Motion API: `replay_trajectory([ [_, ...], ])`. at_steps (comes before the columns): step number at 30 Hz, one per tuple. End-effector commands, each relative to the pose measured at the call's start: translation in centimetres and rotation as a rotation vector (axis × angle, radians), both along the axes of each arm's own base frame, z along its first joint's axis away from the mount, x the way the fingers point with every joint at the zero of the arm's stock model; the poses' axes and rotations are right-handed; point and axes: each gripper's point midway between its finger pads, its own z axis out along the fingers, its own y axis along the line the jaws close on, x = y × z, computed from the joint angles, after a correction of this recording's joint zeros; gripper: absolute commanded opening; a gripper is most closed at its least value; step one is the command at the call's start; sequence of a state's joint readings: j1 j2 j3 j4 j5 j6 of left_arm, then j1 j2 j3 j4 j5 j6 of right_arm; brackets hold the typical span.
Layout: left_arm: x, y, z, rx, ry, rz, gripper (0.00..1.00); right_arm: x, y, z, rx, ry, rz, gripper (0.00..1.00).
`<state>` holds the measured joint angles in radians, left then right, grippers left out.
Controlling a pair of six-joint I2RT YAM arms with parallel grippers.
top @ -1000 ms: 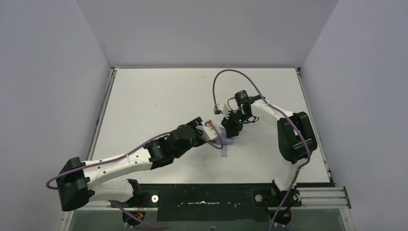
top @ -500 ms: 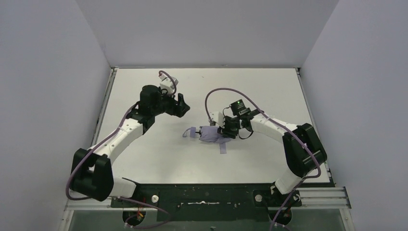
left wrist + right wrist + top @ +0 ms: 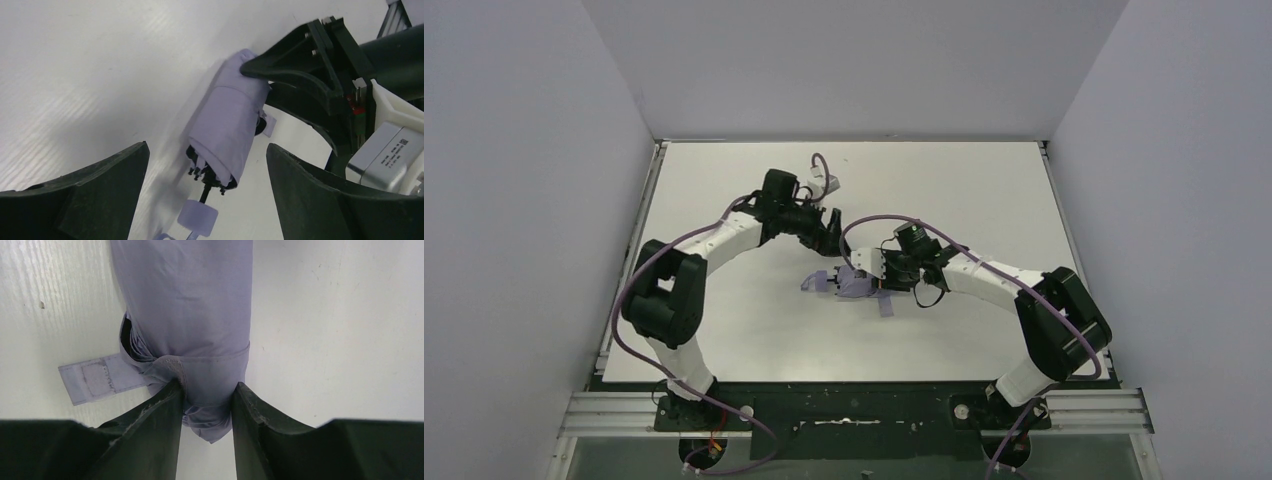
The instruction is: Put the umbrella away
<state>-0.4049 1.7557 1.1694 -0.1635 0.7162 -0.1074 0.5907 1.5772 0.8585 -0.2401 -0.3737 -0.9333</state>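
Umbrella (image 3: 852, 284) is collapsed and rolled into a lavender bundle, lying flat on the white table (image 3: 724, 200) mid-workspace, handle (image 3: 197, 219) end pointing toward my left side and the canopy's closed end toward my right arm. My right gripper (image 3: 206, 390) is clamped on that closed end: both fingers press lavender fabric from either side, with a fold bunched up between them, just past the band that circles the bundle. My left gripper (image 3: 206, 149) hangs above the umbrella with fingers spread wide, holding nothing and touching nothing; in its wrist view the bundle sits between the two fingers but well below them, black rib tips and short black shaft poking out at the handle end. Strap tab (image 3: 95, 380) sticks out sideways from the band and lies loose on the table with its fastening patch facing up, so I judge the step to be the tie-up: the bundle is rolled but the closure isn't pressed down. The next move probably calls for my left to drop down and grip the bundle near its handle end, while my right lets go of the closed end. I can't tell from here whether the band is snug.
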Motion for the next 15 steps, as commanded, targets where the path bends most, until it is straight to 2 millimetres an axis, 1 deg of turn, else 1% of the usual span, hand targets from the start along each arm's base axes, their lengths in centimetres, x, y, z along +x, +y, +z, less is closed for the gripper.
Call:
replay_trajectory([
  [1,-3.2,-3.3,-0.2,0.020,0.004,-0.239,0.86,-2.2,-2.1,-2.8,-0.107,0.071,0.006,0.23],
  [3,-3.7,-3.9,-1.7,0.046,0.033,-0.273,0.86,-2.2,-2.0,-2.7,-0.103,0.068,0.009,0.23],
  [5,-3.9,-4.2,-2.5,0.050,0.051,-0.290,0.86,-2.3,-2.0,-2.7,-0.106,0.071,0.011,0.23],
  [9,-4.4,-4.7,-3.2,0.037,0.070,-0.319,0.86,-2.4,-2.0,-2.7,-0.111,0.071,0.014,0.23],
  [12,-5.1,-5.1,-4.1,0.032,0.100,-0.341,0.86,-2.4,-2.0,-2.7,-0.111,0.068,0.013,0.23],
  [15,-5.8,-5.3,-5.4,0.048,0.126,-0.359,0.86,-2.2,-1.9,-2.6,-0.104,0.063,0.011,0.23],
])
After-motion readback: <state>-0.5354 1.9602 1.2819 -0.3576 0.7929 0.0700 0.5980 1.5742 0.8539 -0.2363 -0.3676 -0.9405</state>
